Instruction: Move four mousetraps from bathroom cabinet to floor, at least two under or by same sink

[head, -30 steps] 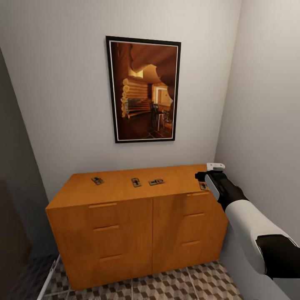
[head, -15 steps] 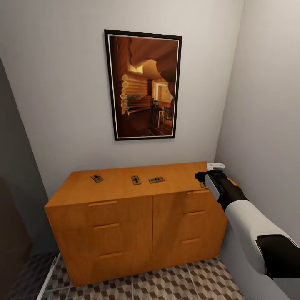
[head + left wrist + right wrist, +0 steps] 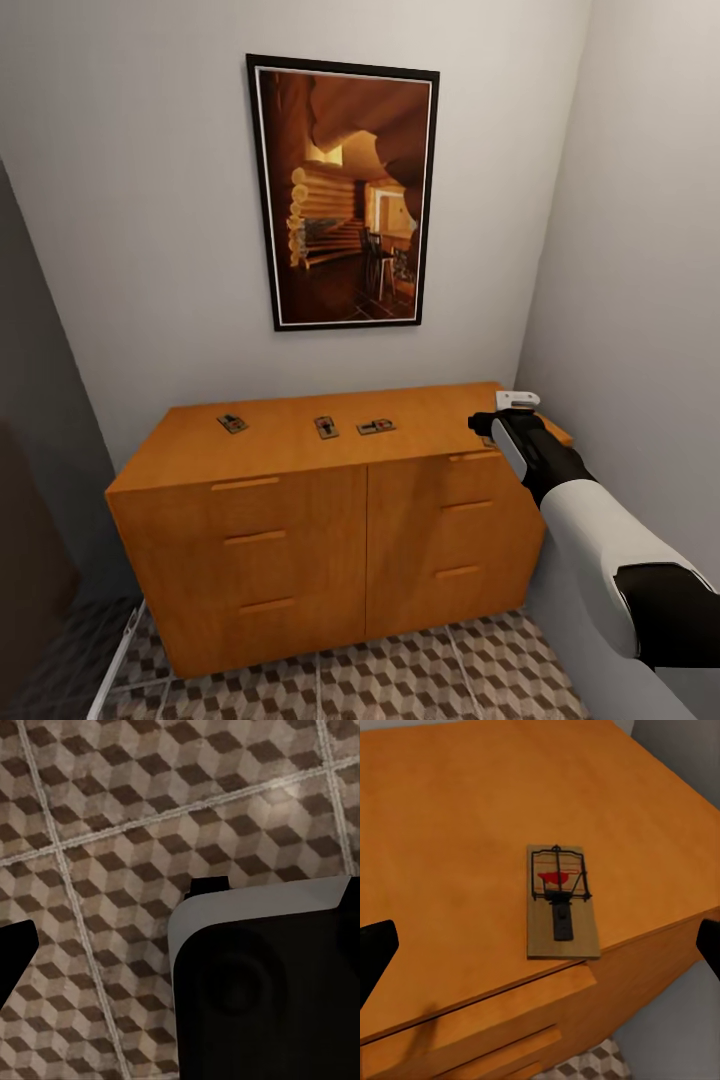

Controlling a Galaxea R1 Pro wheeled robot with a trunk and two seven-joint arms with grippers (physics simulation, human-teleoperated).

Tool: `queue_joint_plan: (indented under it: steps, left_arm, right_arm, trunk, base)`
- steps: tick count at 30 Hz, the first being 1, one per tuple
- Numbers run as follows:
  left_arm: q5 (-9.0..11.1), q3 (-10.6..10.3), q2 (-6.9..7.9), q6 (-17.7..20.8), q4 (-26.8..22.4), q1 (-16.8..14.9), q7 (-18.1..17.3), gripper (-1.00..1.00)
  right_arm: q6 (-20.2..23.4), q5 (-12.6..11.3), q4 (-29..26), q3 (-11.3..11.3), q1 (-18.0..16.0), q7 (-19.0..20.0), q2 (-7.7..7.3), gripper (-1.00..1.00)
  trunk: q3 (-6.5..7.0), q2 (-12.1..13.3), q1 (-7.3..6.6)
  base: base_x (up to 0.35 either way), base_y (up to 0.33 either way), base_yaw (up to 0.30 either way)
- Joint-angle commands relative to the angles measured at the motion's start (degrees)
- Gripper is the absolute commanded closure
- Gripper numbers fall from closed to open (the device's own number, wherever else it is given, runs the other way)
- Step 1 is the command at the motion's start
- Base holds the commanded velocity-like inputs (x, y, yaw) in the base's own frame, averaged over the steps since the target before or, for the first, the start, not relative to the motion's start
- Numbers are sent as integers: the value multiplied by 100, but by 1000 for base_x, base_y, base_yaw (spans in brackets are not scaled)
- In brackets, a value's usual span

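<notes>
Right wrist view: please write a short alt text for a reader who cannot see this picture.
A tan mousetrap with a dark wire frame and a red spot lies flat on the orange-brown cabinet top, close to its front edge. Dark fingertips of the open right hand show at both sides of the picture, apart from the trap.

Cabinet (image 3: 300, 520): orange-brown wood, smooth, faint satin sheen. Trap (image 3: 559, 902) under the right gripper (image 3: 540, 945): pale matt wood board, dark wire frame, red spot. Floor (image 3: 112, 817): matt cube-print tiles, pale grout.
</notes>
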Motion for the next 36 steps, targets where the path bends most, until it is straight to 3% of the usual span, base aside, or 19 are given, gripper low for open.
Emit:
queue_joint_plan:
  steps: [1,28,36]
  left_arm:
    - [12,-49,0,-11,-3,-1,34,-100]
    - [12,-45,-7,-11,-3,-1,63,-100]
    - [12,-45,-7,-11,-3,-1,65,-100]
  right_arm:
    - [24,-60,-8,47,-4,-50,-9,-100]
    - [24,-67,-15,50,-4,-35,5,-100]
    - [18,-69,-16,50,-4,270,21,-100]
  trunk:
    - [-14,-3,0]
    - [-53,-3,0]
    - [-53,-3,0]
  base:
    - [0,0,0]
    - [0,-12,0]
    - [0,-116,0]
